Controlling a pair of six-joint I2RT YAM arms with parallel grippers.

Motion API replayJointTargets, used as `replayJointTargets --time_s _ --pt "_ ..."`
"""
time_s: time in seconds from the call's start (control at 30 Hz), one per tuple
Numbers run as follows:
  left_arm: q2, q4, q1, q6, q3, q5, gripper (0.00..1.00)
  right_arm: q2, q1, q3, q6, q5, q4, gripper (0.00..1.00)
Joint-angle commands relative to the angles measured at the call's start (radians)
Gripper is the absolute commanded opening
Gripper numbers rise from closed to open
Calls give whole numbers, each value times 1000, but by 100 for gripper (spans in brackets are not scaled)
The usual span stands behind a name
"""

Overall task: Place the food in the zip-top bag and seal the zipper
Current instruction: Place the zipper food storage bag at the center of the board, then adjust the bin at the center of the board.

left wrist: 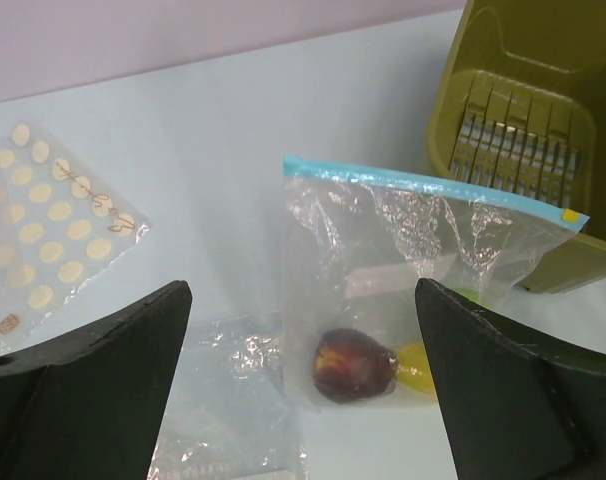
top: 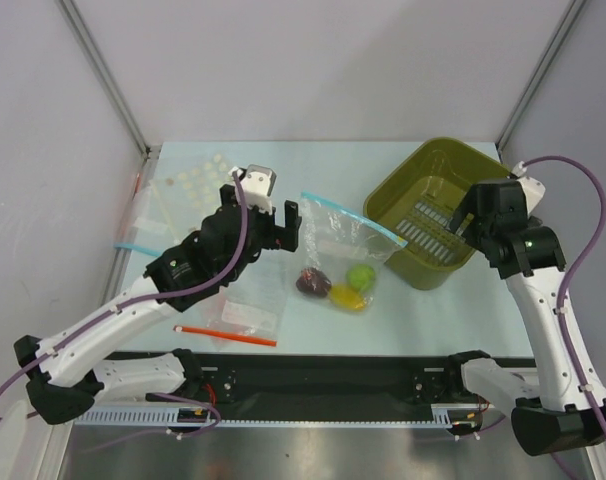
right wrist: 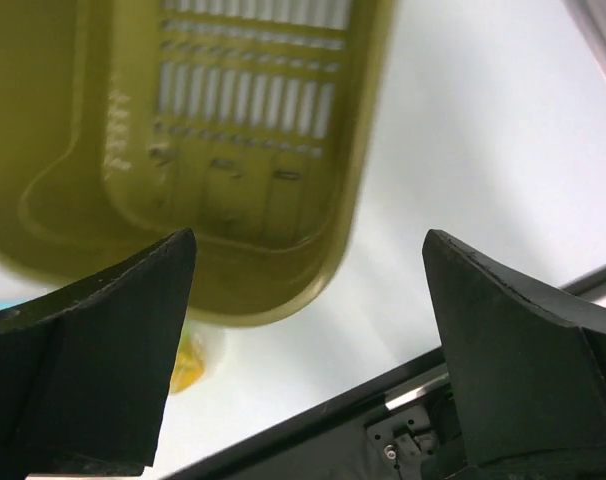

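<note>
The zip-top bag (top: 341,248) lies flat at mid-table, its light blue zipper (top: 353,218) along the far edge. Inside it sit the dark red fruit (top: 313,282), the green fruit (top: 360,276) and the yellow fruit (top: 347,297). My left gripper (top: 295,228) is open and empty just left of the bag. In the left wrist view the left gripper (left wrist: 303,400) frames the bag (left wrist: 383,250), zipper (left wrist: 423,186) and red fruit (left wrist: 353,365). My right gripper (top: 465,222) hangs open and empty over the basket; it also shows in the right wrist view (right wrist: 308,350). I cannot tell if the zipper is closed.
An olive slotted basket (top: 438,165) stands at the back right, touching the bag's right corner. A dotted clear bag (top: 188,185) lies back left. Another clear bag (top: 253,305) with a red-orange strip (top: 226,335) lies front left of the zip-top bag.
</note>
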State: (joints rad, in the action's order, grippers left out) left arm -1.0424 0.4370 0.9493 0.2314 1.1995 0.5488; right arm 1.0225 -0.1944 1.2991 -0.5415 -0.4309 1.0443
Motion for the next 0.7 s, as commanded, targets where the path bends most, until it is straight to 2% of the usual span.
replayJointTargets --time_s 0.0,0.03,0.1,0.33,0.43,0.47,0.53,0.57,0.63,0.67 --pt "-14 19 -14 26 57 17 100 7 90 -32 -37 -49 10 100" --pt "-22 23 -15 25 58 16 100 19 161 -40 -31 5 -3 100" --pt "-28 28 -18 23 63 7 100 40 223 -63 -28 47 -33 100" --pt "-33 55 -21 37 57 -29 100 146 280 -135 -97 81 -185 100" --pt "-30 69 -21 31 58 -33 100 195 289 -150 -133 83 -223 94" --pt "-28 69 -21 23 58 -35 100 202 296 -158 -143 83 -237 81" --pt "-24 72 -21 16 57 -32 100 189 302 -202 -173 84 -310 63" --pt "-22 72 -21 5 57 -30 100 179 306 -218 -179 87 -343 48" --pt "-19 72 -23 -4 58 -29 100 149 311 -245 -167 107 -442 31" --pt "-18 71 -23 -12 60 -26 100 143 312 -265 -146 133 -485 0"
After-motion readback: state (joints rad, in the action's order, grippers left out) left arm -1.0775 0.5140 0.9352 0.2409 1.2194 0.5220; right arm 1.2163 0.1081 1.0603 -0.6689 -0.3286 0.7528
